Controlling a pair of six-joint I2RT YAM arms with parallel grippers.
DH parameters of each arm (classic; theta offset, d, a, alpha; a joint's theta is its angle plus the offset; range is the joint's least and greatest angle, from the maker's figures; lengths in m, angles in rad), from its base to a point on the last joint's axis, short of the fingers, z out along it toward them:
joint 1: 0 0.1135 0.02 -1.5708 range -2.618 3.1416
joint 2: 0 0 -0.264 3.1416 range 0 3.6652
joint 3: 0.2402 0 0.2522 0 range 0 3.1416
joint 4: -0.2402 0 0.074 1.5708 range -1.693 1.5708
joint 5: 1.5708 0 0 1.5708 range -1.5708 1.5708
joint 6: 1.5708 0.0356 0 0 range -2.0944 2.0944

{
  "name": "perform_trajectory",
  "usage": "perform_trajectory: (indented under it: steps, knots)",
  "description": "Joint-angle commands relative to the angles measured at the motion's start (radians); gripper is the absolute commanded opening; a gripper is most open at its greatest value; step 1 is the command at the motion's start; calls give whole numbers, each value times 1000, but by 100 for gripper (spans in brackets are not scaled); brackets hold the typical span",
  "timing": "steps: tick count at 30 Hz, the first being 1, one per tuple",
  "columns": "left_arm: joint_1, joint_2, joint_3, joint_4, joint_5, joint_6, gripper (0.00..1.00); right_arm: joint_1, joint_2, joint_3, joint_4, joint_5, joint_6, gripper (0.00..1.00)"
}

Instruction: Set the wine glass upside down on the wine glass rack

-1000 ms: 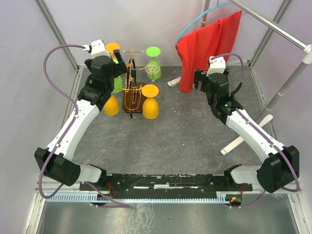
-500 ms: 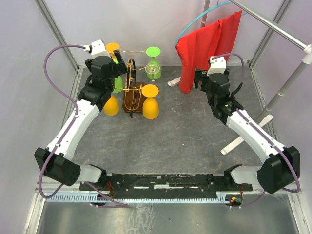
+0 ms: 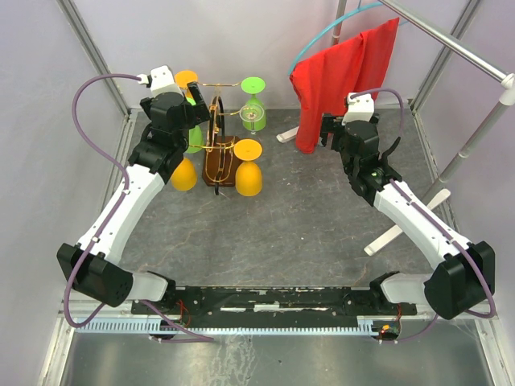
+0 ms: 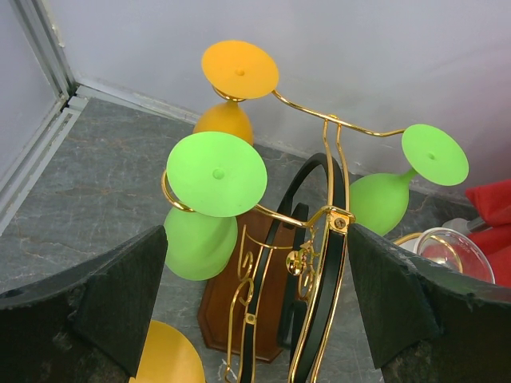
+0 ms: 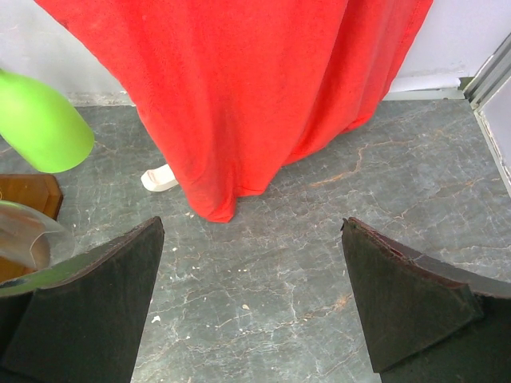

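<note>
Rack loaded, both grippers empty.

The wine glass rack (image 3: pixel 217 165) stands on the table (image 3: pixel 298 233) at back left, wooden base down. Glasses hang on its gold wire arms bowl-down, foot-up. The green wine glass (image 4: pixel 215 174) hangs on the near left arm, just ahead of the left gripper (image 4: pixel 257 263), whose jaws stand wide apart with nothing touching them. A second green glass (image 4: pixel 435 154) hangs on the far side, along with three orange glasses (image 3: pixel 248 178). A clear glass (image 4: pixel 455 251) hangs on a wire arm at the rack's right. The left arm (image 3: pixel 129 197) reaches forward, wrist at the rack's left. The right gripper (image 5: pixel 251 231) is wide open and empty, pointing nearly level toward a red cloth (image 5: pixel 239 88).
</note>
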Motion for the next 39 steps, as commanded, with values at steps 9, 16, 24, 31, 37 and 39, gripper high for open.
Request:
perform_trajectory:
  steps: [9, 16, 24, 31, 37, 39]
  knots:
    - [3, -28, -1, 46, -13, -10, 99, -4, -35, 3, 32, -2, 7, 100]
    - [3, -30, -1, 46, -14, -8, 99, -5, -34, 1, 35, -9, 2, 100]
    - [3, -27, 1, 45, -13, -5, 99, -5, -36, 2, 36, -8, 1, 100]
    - [3, -27, 0, 46, -13, -4, 99, -6, -34, 2, 38, -16, 4, 100]
    - [2, -27, -1, 45, -13, -2, 99, -5, -33, 0, 41, -31, -2, 100]
    - [3, -25, 0, 46, -12, -1, 99, -5, -34, 1, 41, -31, -4, 100]
